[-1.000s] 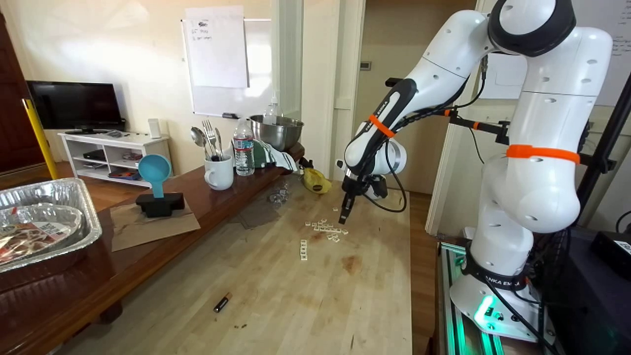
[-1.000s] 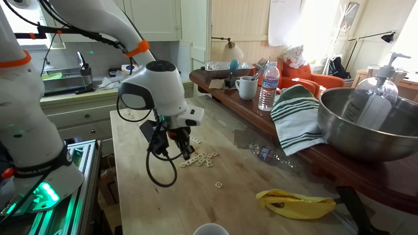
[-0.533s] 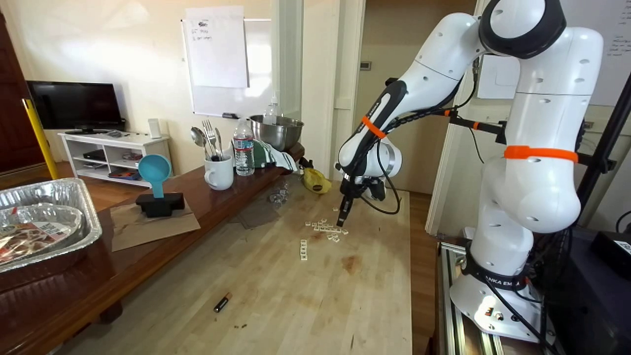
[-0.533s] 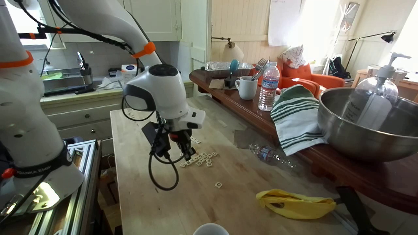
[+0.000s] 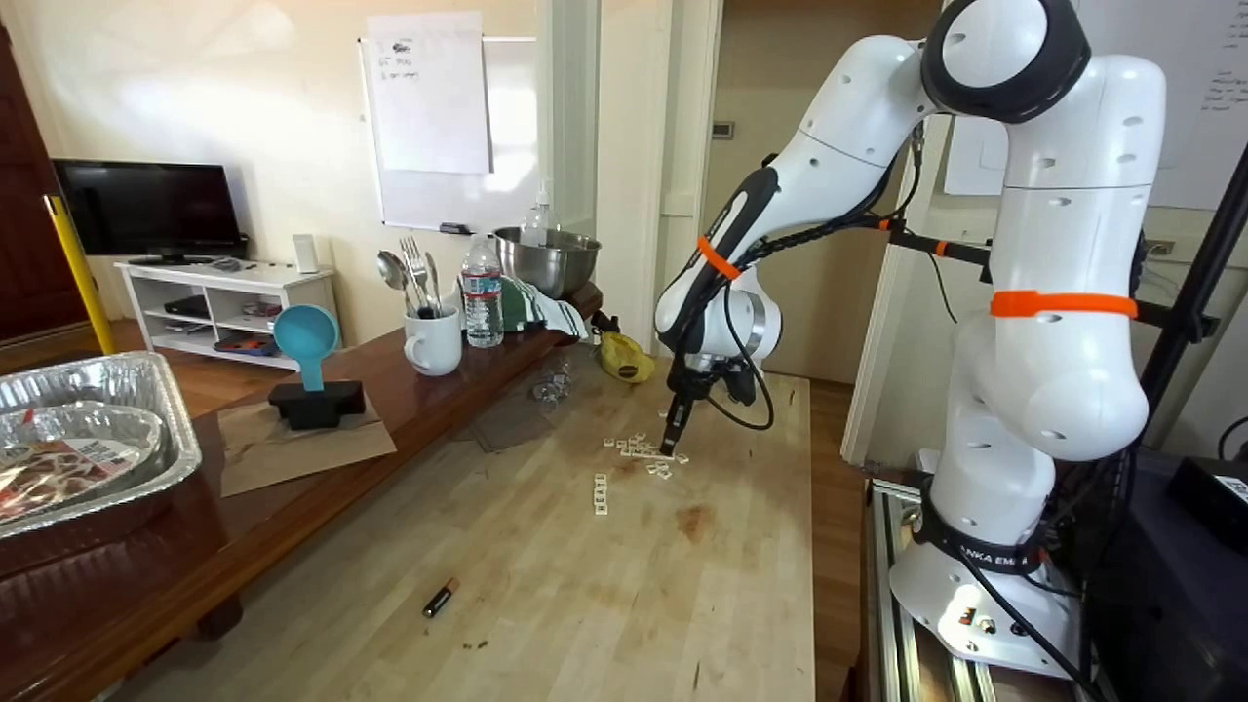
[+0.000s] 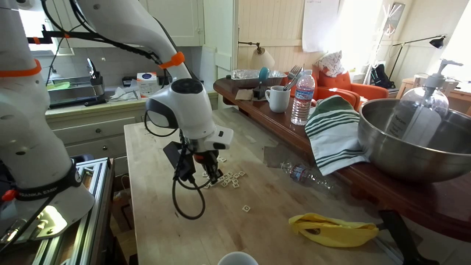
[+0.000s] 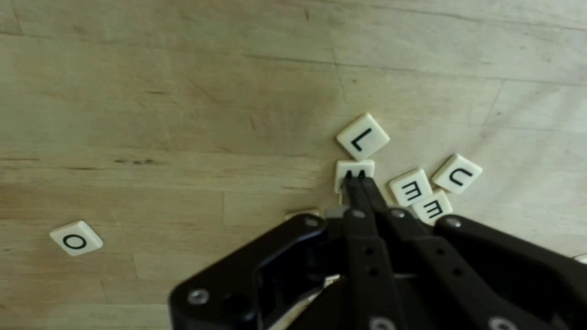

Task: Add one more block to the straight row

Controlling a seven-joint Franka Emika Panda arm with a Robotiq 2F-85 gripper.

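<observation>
The straight row (image 5: 601, 494) is a short line of pale letter tiles on the wooden table in an exterior view. In the exterior view across the table, the row (image 6: 222, 159) shows only in part behind my gripper. A loose cluster of tiles (image 5: 639, 448) (image 6: 231, 178) lies beside it; the cluster also shows near my fingers. My gripper (image 7: 359, 181) is shut, fingertips together with nothing between them. It points down over a tile (image 7: 354, 167) at the cluster's edge; I cannot tell whether they touch. An L tile (image 7: 363, 136) touches that tile's far side.
Tiles E (image 7: 410, 187) and U (image 7: 457, 173) lie close right of the fingers. An O tile (image 6: 246, 208) lies apart. A battery (image 5: 440, 598), a crushed bottle (image 6: 307, 176) and a yellow banana-like thing (image 6: 333, 230) are on the table. A raised ledge (image 5: 390, 429) borders it.
My gripper has moved down toward the tile cluster, leftward in one exterior view and slightly rightward in the opposite one. The tiles have not visibly moved. The base light went from green to whitish.
</observation>
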